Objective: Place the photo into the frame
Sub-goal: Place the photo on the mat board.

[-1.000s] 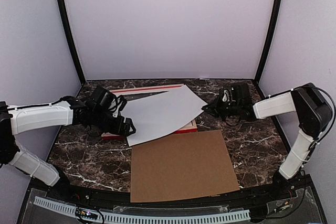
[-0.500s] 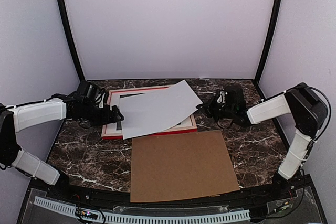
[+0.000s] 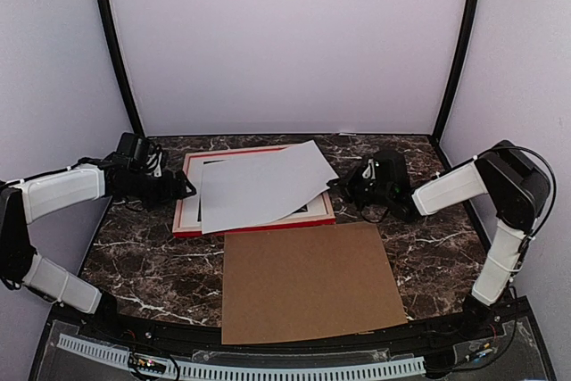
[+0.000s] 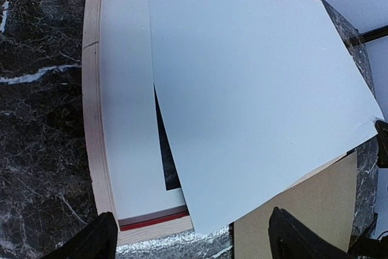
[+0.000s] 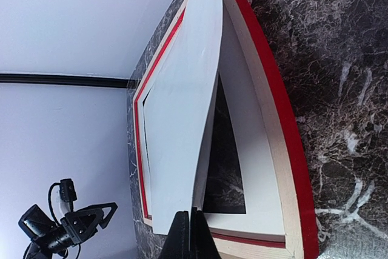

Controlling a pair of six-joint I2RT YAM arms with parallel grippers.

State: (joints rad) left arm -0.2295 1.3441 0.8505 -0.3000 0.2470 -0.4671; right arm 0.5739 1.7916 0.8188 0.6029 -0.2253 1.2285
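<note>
The photo [image 3: 263,186] lies white back up, skewed across the frame [image 3: 181,204], its right corner raised. The frame lies flat with red rails, pale wood sides [image 4: 91,119] and a white mat [image 4: 124,119] inside. My right gripper [image 3: 343,186] is shut on the photo's right corner; the right wrist view shows its fingers [image 5: 190,222] pinching the sheet's edge [image 5: 176,107] above the red rail [image 5: 267,89]. My left gripper [image 3: 183,189] is open and empty just left of the frame. In its wrist view [image 4: 194,244] the photo [image 4: 254,89] lies ahead, clear of the fingers.
A brown backing board [image 3: 308,278] lies flat in front of the frame, near the table's front edge; its corner shows in the left wrist view [image 4: 291,222]. Pale walls with black corner posts [image 3: 116,51] enclose the dark marble table [image 3: 428,238].
My left gripper has moved away from the photo's left corner and drawn back to the left. The photo has dropped lower onto the frame. My right gripper has shifted slightly left with its corner.
</note>
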